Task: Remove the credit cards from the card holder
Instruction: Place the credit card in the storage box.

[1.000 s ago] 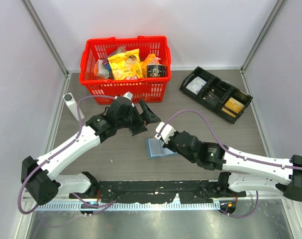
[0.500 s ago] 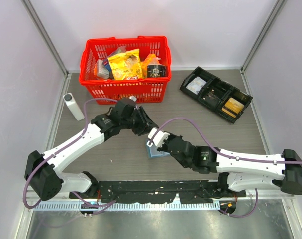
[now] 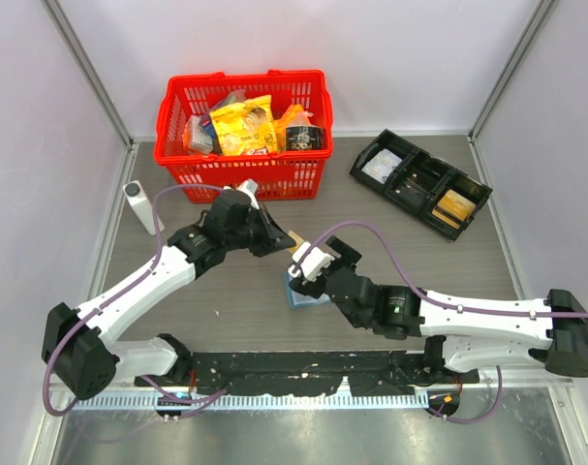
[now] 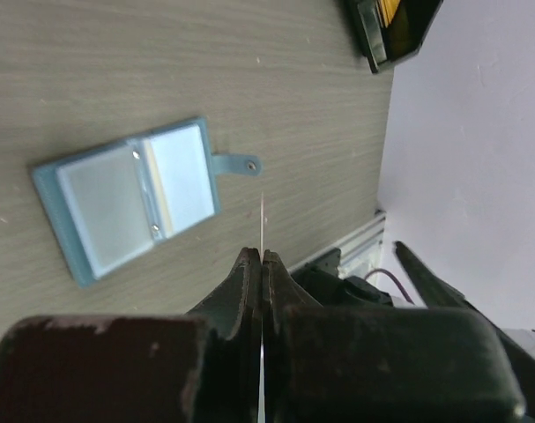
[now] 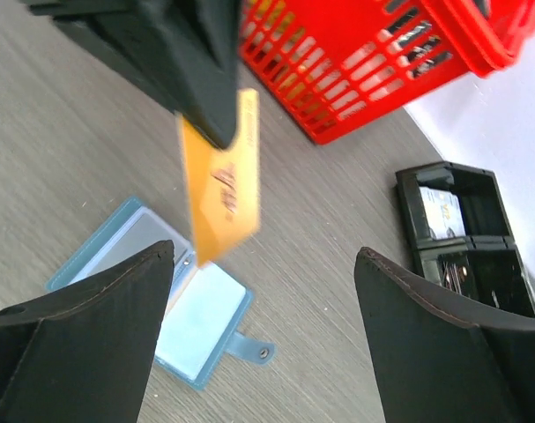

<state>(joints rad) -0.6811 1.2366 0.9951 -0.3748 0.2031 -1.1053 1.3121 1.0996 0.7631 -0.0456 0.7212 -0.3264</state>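
The card holder (image 3: pixel 302 294) lies open on the table, blue outside and pale blue-grey inside, also seen in the left wrist view (image 4: pixel 135 198) and the right wrist view (image 5: pixel 174 300). My left gripper (image 3: pixel 290 242) (image 4: pixel 262 256) is shut on one tan-gold credit card (image 5: pixel 223 176), held above the holder. In the left wrist view that card shows only as a thin edge-on line (image 4: pixel 263 216). Just below the card, my right gripper (image 3: pixel 309 262) (image 5: pixel 263 330) stands wide open over the holder with nothing between its fingers.
A red basket (image 3: pixel 240 176) full of packets stands at the back, close behind the left arm. To the back right sits a black compartment tray (image 3: pixel 419 181) with cards in it. A small white object (image 3: pixel 139 205) stands at the left wall.
The left gripper closed on the credit card. The right gripper, shut before, opened wide and let the card go. The left arm barely moved.
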